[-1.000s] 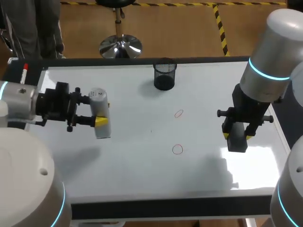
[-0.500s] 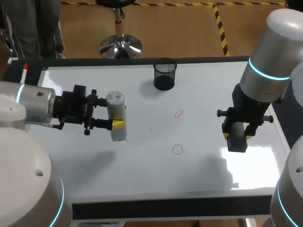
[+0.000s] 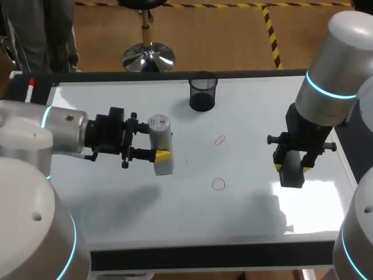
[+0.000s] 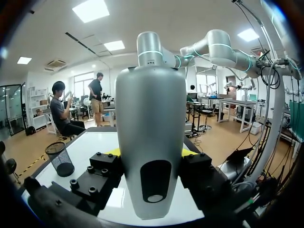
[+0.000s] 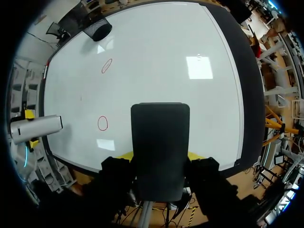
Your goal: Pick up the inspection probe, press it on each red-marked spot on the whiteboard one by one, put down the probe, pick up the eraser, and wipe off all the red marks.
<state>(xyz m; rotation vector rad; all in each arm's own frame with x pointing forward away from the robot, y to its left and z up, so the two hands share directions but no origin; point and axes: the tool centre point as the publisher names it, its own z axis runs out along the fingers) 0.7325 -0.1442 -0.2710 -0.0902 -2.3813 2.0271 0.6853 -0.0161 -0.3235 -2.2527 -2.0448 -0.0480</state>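
While the left gripper [image 3: 157, 140] holds the probe [image 3: 161, 146] left of centre in the head view, its fingers are clamped on the grey body from both sides; one yellow tip shows at the lower side. Wrist view: probe [image 4: 149, 142] upright between the fingers, filling the middle.

The probe seems to hang clear of the whiteboard [image 3: 145, 216], judging by the shadow [image 3: 143, 198] lower on the surface; it is pressed on nothing yet. Two red marks lie to its right: the upper ring [image 3: 220, 140] just right of centre, the lower ring [image 3: 218, 184] below that; both are whole and apart from the probe's lower end.

At the right of the frame the right gripper [image 3: 291, 169] has its fingers closed on the black eraser [image 3: 292, 176]; it hangs over the board's right part, apart from both rings. A mesh cup [image 3: 203, 93] stands at top centre.

Step in hand, as I read it: carry the probe to the first ring and press. To do it well:
- bring the lower end squarely over the ring before descending;
- hold the body upright; come straight down;
- press lightly and lift straight off; a sideways drag would likely smear the ink;
- do one ring, rise, then cross to the other;
- leave the eraser arm parked at the right, out of the path.
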